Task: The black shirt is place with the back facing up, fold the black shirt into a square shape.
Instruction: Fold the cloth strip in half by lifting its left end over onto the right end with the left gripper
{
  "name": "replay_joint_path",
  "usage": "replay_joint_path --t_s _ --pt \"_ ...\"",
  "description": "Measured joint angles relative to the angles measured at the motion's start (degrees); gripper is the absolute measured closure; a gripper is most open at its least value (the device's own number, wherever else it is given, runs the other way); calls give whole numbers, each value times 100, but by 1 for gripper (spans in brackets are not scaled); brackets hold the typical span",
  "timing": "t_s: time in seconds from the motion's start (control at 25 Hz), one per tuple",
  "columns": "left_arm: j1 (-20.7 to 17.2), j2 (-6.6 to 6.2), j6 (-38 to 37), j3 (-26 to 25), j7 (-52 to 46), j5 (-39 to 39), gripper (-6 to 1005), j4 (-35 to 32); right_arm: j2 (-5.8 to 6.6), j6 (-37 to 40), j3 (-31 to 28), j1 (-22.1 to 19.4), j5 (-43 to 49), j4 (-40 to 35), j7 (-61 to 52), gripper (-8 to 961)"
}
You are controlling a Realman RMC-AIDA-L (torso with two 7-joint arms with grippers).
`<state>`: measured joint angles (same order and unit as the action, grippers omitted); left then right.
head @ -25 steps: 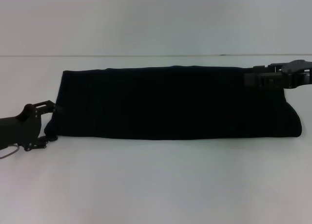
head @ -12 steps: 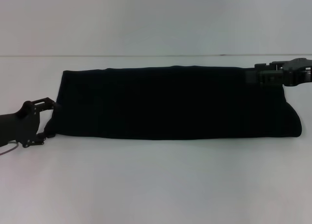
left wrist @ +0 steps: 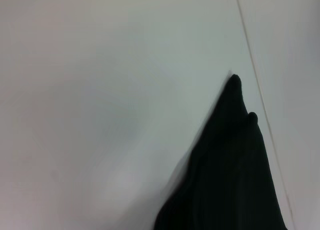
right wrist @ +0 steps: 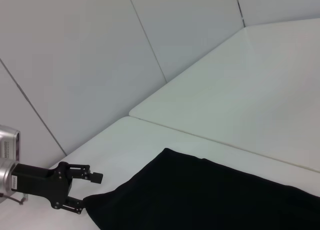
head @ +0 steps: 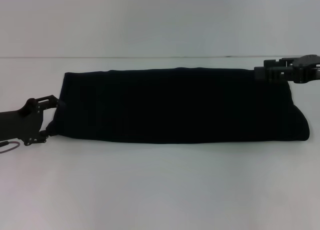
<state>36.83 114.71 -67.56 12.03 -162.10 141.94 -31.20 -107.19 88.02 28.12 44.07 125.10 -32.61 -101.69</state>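
The white table (head: 160, 190) filled the head view, the black shirt (head: 175, 105) lying across mid-frame as a long folded band. At its left end the left claw (head: 50, 115) stood spread, clearest lower left in the right wrist view. Upper right, the right claw (head: 260, 72) hovered well above the shirt's corner; its fingers I couldn't tell.

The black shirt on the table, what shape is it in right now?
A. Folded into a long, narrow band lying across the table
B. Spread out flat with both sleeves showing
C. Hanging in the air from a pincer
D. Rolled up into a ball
A: the black shirt lies flat on the white table as a long band, with no sleeves sticking out.
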Motion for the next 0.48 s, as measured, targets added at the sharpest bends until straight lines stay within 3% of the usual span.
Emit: replay_joint_path --t_s 0.36,0.48 --pt "-1 -9 -60 64 291 59 180 -9 10 -46 0 11 -4 0 0 313" --pt "-20 -9 -75 118 388 118 287 -24 17 -52 0 24 -5 0 2 313"
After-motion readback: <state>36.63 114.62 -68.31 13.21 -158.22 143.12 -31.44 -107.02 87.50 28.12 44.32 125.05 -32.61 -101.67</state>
